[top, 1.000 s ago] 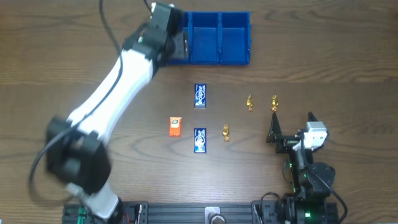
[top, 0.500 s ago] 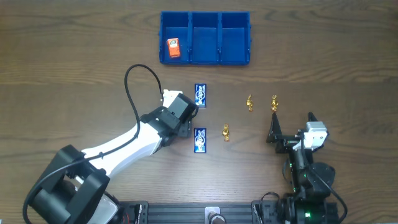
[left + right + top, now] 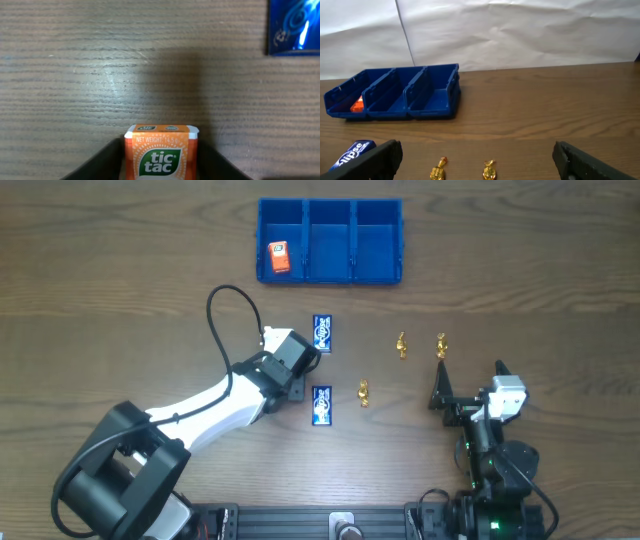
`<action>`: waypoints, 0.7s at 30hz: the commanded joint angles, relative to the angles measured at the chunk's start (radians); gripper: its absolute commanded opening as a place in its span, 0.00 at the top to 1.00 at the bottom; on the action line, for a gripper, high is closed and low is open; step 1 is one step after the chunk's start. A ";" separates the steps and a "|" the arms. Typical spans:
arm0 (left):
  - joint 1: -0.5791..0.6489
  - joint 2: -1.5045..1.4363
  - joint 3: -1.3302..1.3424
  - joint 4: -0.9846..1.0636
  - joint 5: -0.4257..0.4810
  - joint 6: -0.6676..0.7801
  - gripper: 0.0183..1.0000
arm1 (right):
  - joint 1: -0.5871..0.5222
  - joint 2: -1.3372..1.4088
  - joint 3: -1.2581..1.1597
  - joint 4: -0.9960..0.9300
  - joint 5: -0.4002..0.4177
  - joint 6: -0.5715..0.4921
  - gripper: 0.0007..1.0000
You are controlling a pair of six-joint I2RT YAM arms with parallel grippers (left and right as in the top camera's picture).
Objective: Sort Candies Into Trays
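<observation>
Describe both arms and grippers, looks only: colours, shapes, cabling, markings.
The left arm has white tubular links and black joints, with a black cable looping free near the wrist. The left gripper is black. The right arm is black throughout, with a white-grey block at the wrist and a green light at its base. The right gripper has black fingers. No markings are legible on either.

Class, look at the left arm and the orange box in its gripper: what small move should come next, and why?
Probably a short lift straight up. The left gripper is closing on the orange box, and a matching box already lies in the blue tray's left compartment, so lifting clears it for carrying there.
</observation>
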 commanded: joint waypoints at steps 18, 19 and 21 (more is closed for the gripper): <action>0.256 0.168 0.896 -0.332 -0.082 0.196 0.75 | 0.002 -0.007 -0.002 -0.005 0.002 -0.006 0.00; 0.272 0.233 0.986 -0.372 -0.080 0.203 0.75 | 0.002 -0.007 -0.002 -0.005 0.002 -0.006 0.00; 0.292 0.327 1.092 -0.399 -0.065 0.216 0.75 | 0.002 -0.007 -0.002 -0.005 0.002 -0.006 0.00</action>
